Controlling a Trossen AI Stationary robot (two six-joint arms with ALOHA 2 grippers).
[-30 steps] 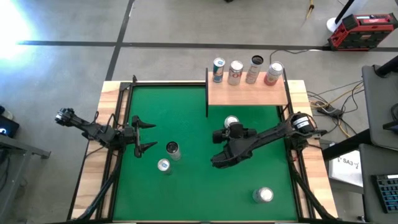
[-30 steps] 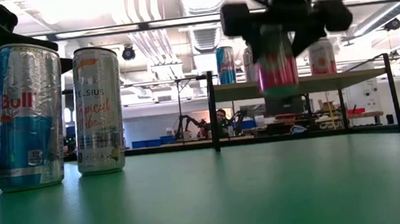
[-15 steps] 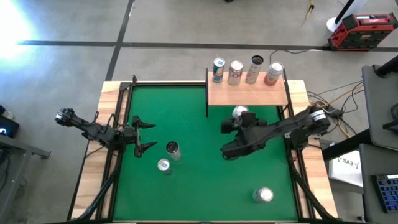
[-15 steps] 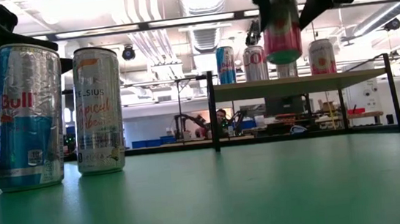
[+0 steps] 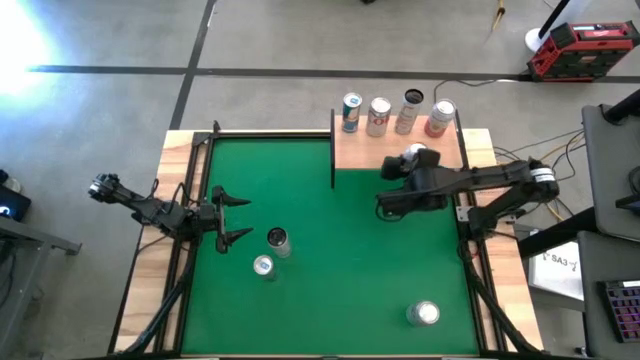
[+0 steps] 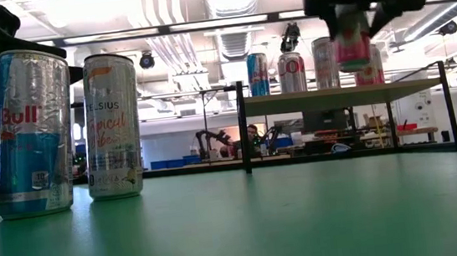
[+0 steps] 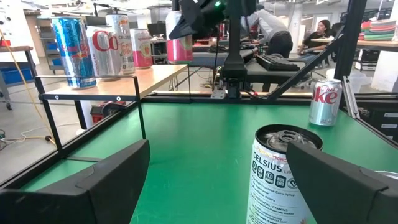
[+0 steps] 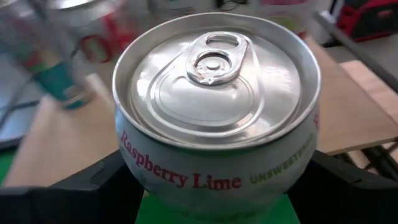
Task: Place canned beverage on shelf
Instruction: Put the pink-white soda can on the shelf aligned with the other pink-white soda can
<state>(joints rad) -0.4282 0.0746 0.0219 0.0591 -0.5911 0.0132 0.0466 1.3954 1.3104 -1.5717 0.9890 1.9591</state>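
Observation:
My right gripper (image 5: 412, 166) is shut on a pink can (image 6: 352, 45) labelled Raspberry Lime (image 8: 217, 112). It holds the can in the air over the near edge of the pale-wood shelf (image 5: 395, 150). Several cans (image 5: 378, 116) stand along the shelf's far edge. My left gripper (image 5: 235, 217) is open and empty at the table's left. It faces a Celsius can (image 7: 283, 168) that stands on the green felt with a Red Bull can (image 5: 263, 267) next to it. My right gripper pinches the pink can's side wall just below its top rim (image 8: 134, 165), one finger (image 8: 102, 180) on each opposite side. The fingers come from the table's right side, slanting down. The can is upright, top up, with its bottom (image 6: 354, 65) clear above the shelf board.
A Diet Coke can (image 5: 424, 314) stands near the table's front right. Black posts and a rail (image 5: 332, 160) mark the shelf's left end. The green felt (image 5: 330, 290) between the two arms holds the Celsius and Red Bull cans.
My right gripper has carried the pink can up and toward the table's far right, from over the felt to over the shelf's near edge. The can has stayed upright in the hold.

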